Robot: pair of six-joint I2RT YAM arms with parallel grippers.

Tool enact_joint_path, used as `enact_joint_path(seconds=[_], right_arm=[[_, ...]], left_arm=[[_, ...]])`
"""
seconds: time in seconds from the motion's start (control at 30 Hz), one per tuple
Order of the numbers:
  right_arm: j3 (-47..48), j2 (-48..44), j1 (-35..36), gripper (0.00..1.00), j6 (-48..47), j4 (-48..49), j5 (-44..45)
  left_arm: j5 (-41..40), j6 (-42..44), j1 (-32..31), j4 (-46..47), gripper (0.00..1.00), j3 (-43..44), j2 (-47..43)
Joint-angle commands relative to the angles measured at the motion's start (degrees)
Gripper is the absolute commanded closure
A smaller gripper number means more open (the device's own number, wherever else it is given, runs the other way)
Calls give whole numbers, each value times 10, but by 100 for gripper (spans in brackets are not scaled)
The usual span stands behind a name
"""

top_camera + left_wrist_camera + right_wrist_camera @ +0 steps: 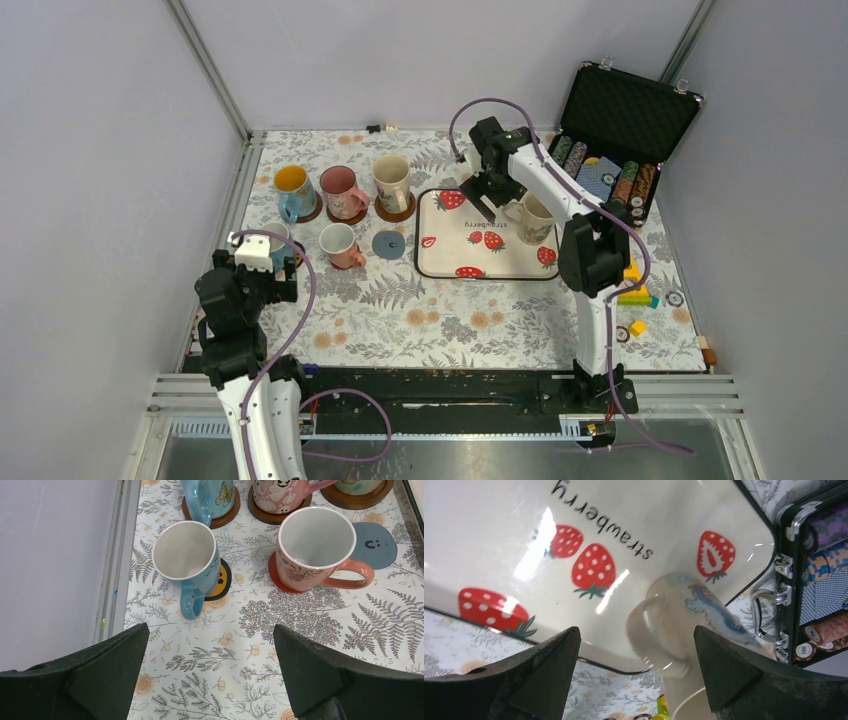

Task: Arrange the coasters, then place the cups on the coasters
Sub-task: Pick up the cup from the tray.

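Five cups (343, 192) seated on coasters (395, 214), left side. Grey-blue coaster (388, 245) bare. Last cream cup (537, 220) on strawberry tray (445, 255). Right gripper (636, 630) spread beside it, contact unclear (blurred). Left gripper (210, 626) spread, empty.

Top external: high behind, looked down on whole table (400, 320).
Left wrist: close, cups (316, 540) ahead of fingers (90, 680).
Right wrist: close, tray (524, 510) under fingers (524, 680).
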Motion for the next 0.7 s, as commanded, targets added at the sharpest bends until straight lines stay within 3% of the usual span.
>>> enact_joint_path(seconds=[0.0, 0.27, 0.67], right_arm=[[-50, -61, 19, 9, -5, -9, -20], [-156, -119, 39, 9, -6, 2, -30], [-205, -192, 50, 9, -12, -18, -1]], left_arm=[[14, 4, 7, 26, 1, -4, -10], [19, 5, 9, 24, 1, -4, -9], [20, 5, 11, 23, 1, -3, -13]])
